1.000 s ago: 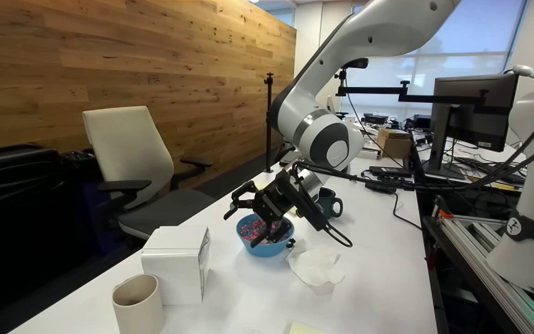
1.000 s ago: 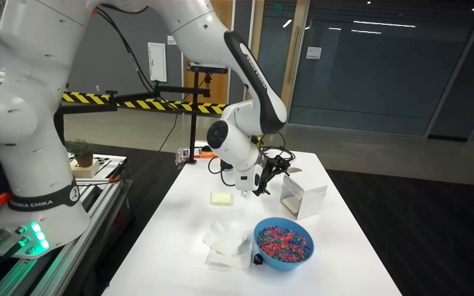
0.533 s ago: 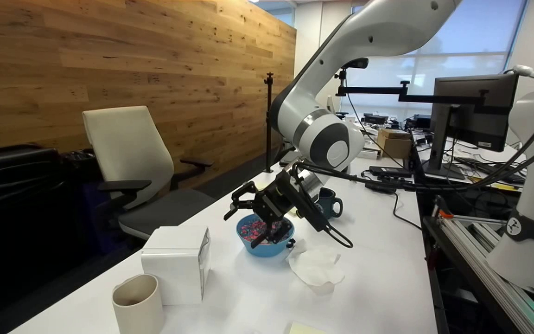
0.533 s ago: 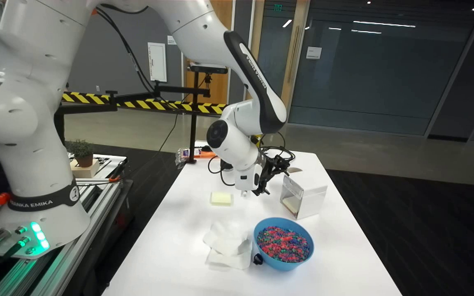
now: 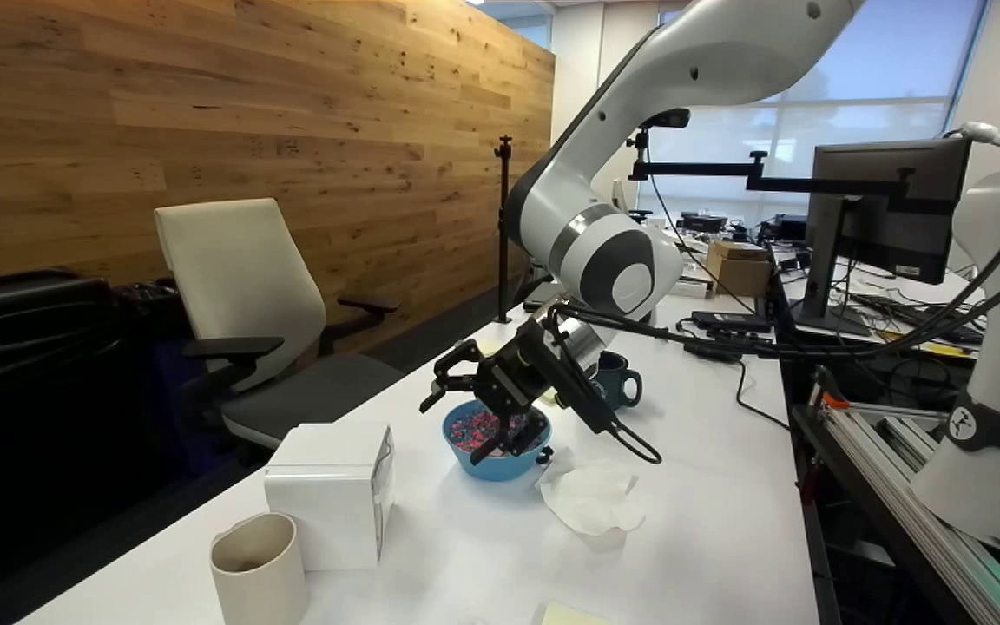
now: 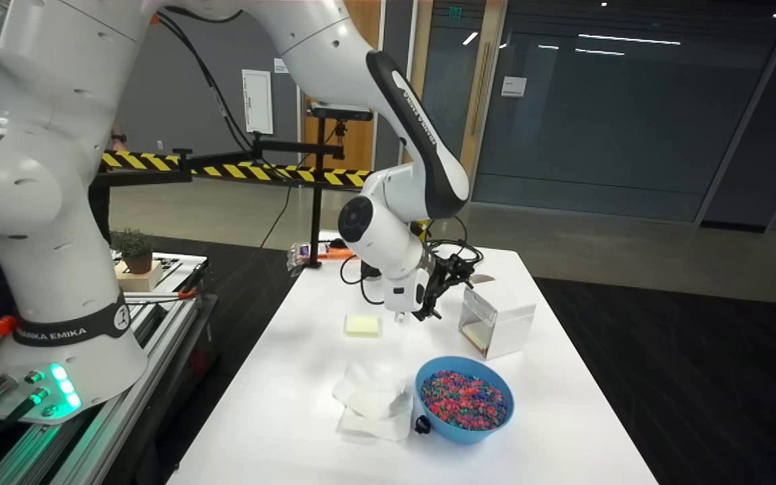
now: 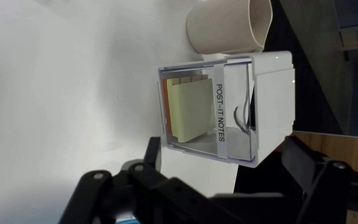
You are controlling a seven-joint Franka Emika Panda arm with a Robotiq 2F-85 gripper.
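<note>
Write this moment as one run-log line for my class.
gripper: open, nothing held; facing: white POST-IT NOTES box; inside it: note pads; beside it: beige cup; also on table: blue bowl, white paper

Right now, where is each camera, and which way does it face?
An exterior view: raised near the beige cup, facing along the table toward windows; arm, base, gripper show.
An exterior view: raised near the blue bowl, facing the opposite way toward dark glass; same parts show.
Wrist view: on the wrist, facing the note box; gripper fingers show below.
Both exterior views share the bowl and note box.
</note>
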